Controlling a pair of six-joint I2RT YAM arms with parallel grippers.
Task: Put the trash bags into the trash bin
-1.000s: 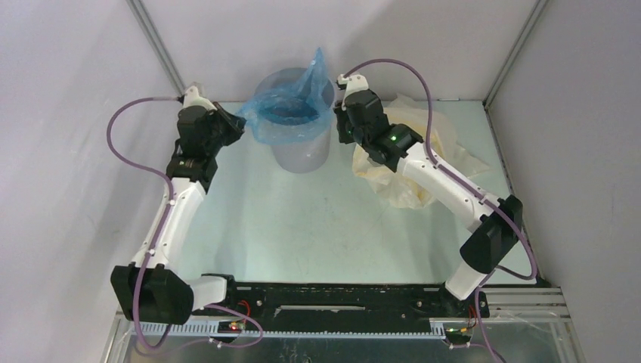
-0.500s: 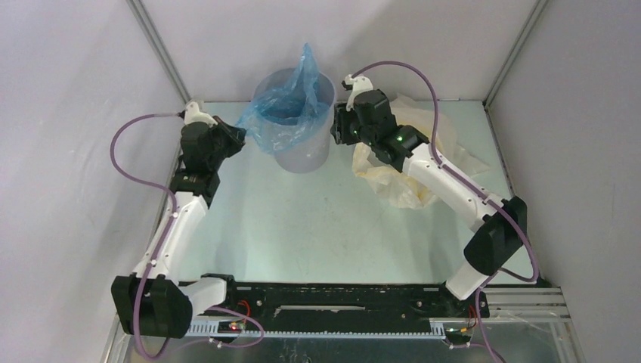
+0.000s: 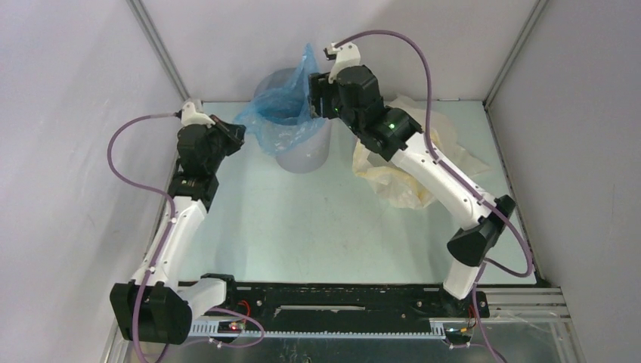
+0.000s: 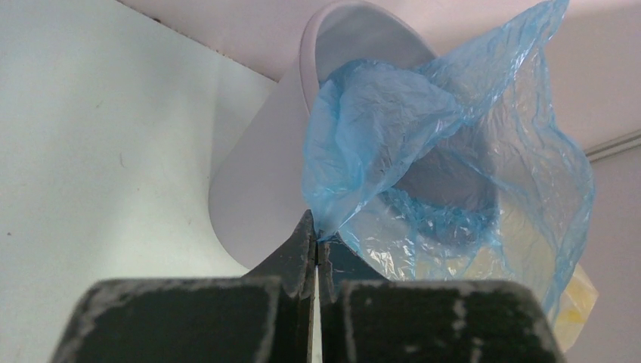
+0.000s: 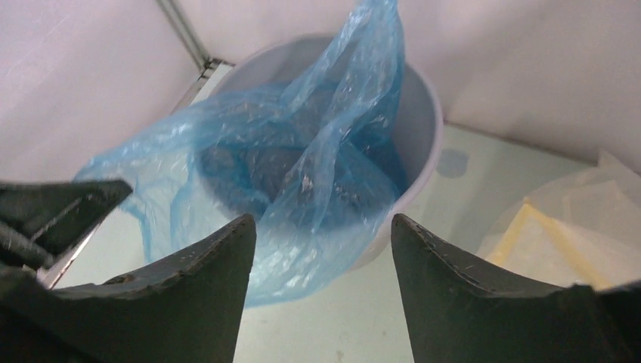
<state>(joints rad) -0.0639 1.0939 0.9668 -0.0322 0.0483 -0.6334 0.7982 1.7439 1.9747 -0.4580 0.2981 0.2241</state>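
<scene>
Mid-stuffing. Partly inside the trash bin [image 3: 304, 155] at upper centre, partly spilling over its left rim: the blue bag [image 3: 281, 113]. Pinched at one edge by the left gripper [image 4: 316, 248], jaws pressed together on the film. Spread wide above the mouth, seemingly empty: the right gripper [image 5: 321, 223]. Next, probably: press the raised peak down inside, then release.

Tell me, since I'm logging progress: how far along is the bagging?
Done: part of the bag already hangs inside the bin. In hand: the left gripper is shut on the bag's edge outside the rim; the right gripper is open above the bin. Left: the upright peak and the edge draped outside must go in.
</scene>
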